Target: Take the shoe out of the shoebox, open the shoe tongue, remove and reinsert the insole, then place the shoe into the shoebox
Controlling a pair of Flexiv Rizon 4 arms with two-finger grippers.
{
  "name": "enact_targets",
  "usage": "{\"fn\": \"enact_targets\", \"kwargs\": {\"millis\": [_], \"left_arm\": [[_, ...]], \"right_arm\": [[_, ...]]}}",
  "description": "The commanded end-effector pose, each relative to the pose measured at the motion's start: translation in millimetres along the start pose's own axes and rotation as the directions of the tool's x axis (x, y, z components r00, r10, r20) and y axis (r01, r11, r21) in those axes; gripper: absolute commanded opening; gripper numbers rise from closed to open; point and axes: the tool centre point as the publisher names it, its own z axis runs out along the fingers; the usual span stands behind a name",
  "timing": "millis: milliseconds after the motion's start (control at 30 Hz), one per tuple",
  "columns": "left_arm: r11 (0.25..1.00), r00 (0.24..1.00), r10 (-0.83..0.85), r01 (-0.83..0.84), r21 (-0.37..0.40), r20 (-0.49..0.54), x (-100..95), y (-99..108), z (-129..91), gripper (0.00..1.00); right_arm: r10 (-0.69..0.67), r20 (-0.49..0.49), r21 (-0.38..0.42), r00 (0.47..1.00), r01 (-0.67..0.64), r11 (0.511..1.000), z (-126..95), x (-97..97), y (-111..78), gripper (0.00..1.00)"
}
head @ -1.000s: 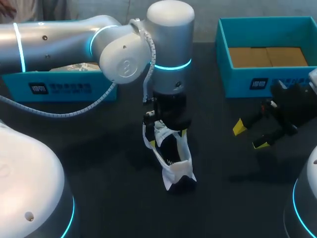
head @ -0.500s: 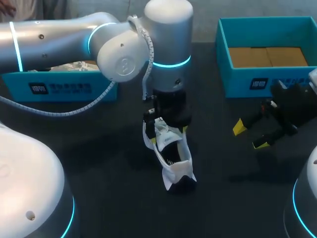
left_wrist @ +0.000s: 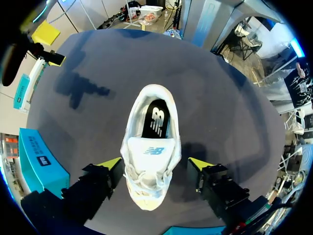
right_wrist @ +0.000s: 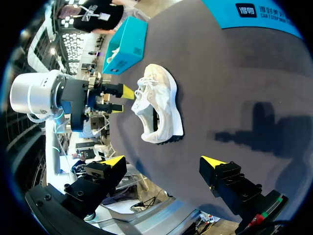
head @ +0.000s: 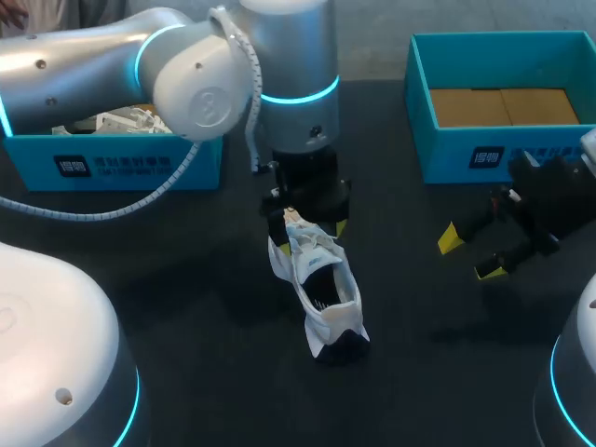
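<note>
Backing toward the counter's (head: pixel 186 279) far edge, the left claw (left_wrist: pixel 155 164) had lifted off the shoe (head: pixel 321 293). Its fingers were spread and empty, flanking the laced toe. The shoe lay mid-counter, its long axis running from far edge to near edge, heel nearest. The right claw (head: pixel 470 254), likewise spread and empty, sat well apart toward the right edge, so the left seemed better placed for the insole (left_wrist: pixel 156 120).

The shoe (head: pixel 321 289) lay under my left gripper (left_wrist: pixel 155 165), between its spread fingers. Bare table (head: pixel 186 298) lay open either side; left shoebox (head: pixel 112 166) and right shoebox (head: pixel 503 154) stood well apart.
</note>
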Motion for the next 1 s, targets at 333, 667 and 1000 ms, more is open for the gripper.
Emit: {"fn": "enact_targets", "kwargs": {"millis": [333, 667, 1000], "left_arm": [[1.0, 1.0, -0.004, 0.004, 0.025, 0.013, 4.5, 1, 15, 0.22], [0.999, 1.0, 0.009, -0.008, 0.047, -0.017, -6.6, -3, 39, 0.18], [0.998, 0.999, 0.015, -0.012, 0.059, -0.043, -8.0, -8, 56, 0.18]], "right_arm": [[0.001, 0.004, -0.003, 1.0, -0.001, 1.0, 1, 0.3, -1.5, 1.0], [0.001, 0.004, -0.003, 1.0, -0.001, 1.0, 1, 0.3, -1.5, 1.0], [0.001, 0.004, -0.003, 1.0, -0.001, 1.0, 1, 0.3, -1.5, 1.0]]}}
